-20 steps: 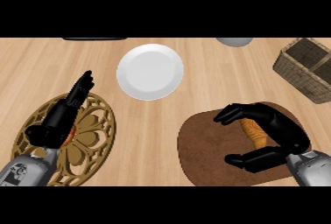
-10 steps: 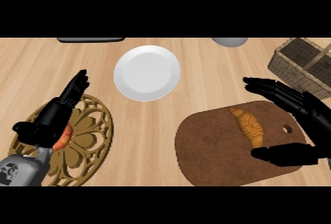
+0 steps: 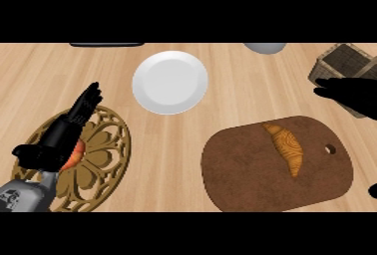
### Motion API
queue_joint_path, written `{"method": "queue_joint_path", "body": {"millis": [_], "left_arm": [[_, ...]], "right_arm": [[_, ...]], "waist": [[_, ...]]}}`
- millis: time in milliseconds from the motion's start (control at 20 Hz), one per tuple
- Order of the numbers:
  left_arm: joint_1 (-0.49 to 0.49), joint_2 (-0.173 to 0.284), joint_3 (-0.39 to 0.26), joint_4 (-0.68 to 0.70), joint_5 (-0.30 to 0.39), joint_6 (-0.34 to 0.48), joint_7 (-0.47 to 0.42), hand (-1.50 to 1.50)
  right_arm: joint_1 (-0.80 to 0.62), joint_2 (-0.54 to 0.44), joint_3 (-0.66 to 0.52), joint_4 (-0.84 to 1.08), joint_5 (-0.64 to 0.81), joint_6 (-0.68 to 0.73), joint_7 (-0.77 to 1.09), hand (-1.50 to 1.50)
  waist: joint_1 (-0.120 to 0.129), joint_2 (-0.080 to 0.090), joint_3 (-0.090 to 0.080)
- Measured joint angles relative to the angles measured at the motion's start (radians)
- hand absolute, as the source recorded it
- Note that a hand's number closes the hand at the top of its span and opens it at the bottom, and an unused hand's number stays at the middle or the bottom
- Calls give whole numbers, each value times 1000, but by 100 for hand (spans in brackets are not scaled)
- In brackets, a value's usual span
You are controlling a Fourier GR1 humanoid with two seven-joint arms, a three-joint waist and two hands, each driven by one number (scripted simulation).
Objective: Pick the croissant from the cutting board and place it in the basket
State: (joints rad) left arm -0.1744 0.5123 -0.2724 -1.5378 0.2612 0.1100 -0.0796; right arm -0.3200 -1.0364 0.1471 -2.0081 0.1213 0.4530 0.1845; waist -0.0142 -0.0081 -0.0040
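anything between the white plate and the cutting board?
No. In the head view, only bare wooden counter separates the white plate from the cutting board. The croissant lies on the board itself.

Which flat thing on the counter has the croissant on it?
The dark brown cutting board, at the right. The croissant lies on it. The white plate and the golden openwork trivet don't carry it.

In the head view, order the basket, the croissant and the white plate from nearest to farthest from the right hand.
From the right hand:
1. Basket, right beside it at the right edge.
2. Croissant, below it on the cutting board.
3. Plate, far to its left.
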Motion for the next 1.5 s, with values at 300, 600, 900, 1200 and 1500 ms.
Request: {"method": "queue_joint_path", "body": {"millis": [300,600,900,1200,1500], "left_arm": [[-27,-27,11,-11,-17,-5,42,0],[-12,-51,43,7,-47,-44,22,0],[-6,-74,69,-24,-71,-72,52,0],[-11,-96,94,-12,-98,-95,52,0],[13,-117,116,-38,-121,-124,58,0]], "right_arm": [[-6,-94,-125,-27,-189,208,77,-150],[83,-74,-276,-25,-190,314,28,-150],[121,48,-282,11,-54,313,-45,-150],[147,196,-209,51,98,241,-103,-150],[155,303,-143,168,288,140,-247,-150]], "waist": [[2,3,2],[4,5,4],[14,8,4],[17,9,4],[19,9,5]]}}
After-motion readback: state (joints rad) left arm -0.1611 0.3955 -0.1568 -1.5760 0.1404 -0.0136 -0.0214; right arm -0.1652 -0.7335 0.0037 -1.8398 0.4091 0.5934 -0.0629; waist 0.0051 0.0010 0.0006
